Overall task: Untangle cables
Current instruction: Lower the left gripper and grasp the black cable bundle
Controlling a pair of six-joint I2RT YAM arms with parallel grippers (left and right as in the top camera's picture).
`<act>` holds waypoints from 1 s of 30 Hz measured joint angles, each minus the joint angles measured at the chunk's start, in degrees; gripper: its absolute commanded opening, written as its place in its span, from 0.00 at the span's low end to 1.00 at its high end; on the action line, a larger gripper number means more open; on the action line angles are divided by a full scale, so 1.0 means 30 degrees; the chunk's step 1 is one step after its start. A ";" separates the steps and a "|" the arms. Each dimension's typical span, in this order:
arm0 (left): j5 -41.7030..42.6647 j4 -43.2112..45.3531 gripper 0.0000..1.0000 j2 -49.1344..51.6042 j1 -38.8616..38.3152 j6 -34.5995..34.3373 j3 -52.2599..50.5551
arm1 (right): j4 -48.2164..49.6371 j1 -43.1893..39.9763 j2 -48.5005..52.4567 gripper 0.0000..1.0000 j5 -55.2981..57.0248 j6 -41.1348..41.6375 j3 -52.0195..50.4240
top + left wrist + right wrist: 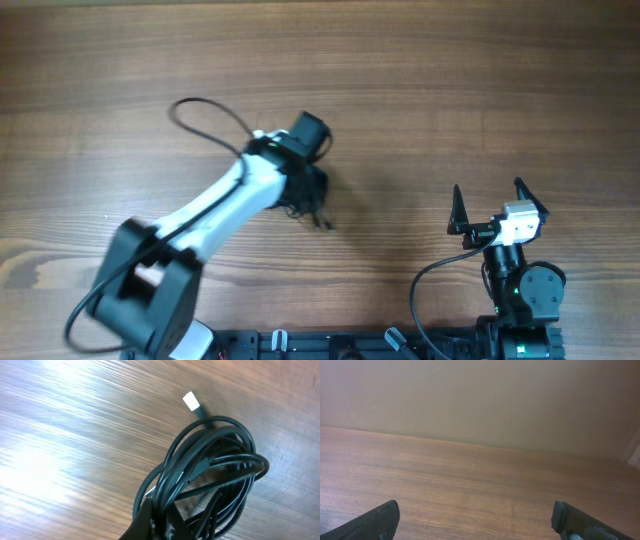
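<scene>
Cables [172,465] (tightly bunched) sit pinched in left gripper [156,519].

A brown wooden table [470,470] stretches out ahead of my right gripper [475,507]; past it, farther ahead, rises a plain beige wall [480,395].

Bare table [480,80] lying open from ten through three o'clock, left arm [220,205] slanting in from seven o'clock and barring that side, cables [167,477] bunching at centre in the pinching left hand [155,527], right hand [488,195] standing spread at four o'clock, facing unobstructed wood
</scene>
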 measured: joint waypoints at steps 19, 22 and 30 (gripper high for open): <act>0.1173 -0.1304 0.56 -0.2798 -0.1588 -0.9428 -0.0015 | 0.0000 0.0000 0.0000 1.00 0.0000 0.0000 0.0000; 0.0481 -0.1035 0.47 -0.2798 -0.1588 -0.7417 -0.0015 | 0.0000 0.0000 0.0000 1.00 0.0000 0.0000 0.0000; -0.0007 -0.0525 0.40 -0.2579 -0.1588 -0.1894 -0.0015 | 0.0000 0.0000 0.0000 1.00 0.0000 0.0000 0.0000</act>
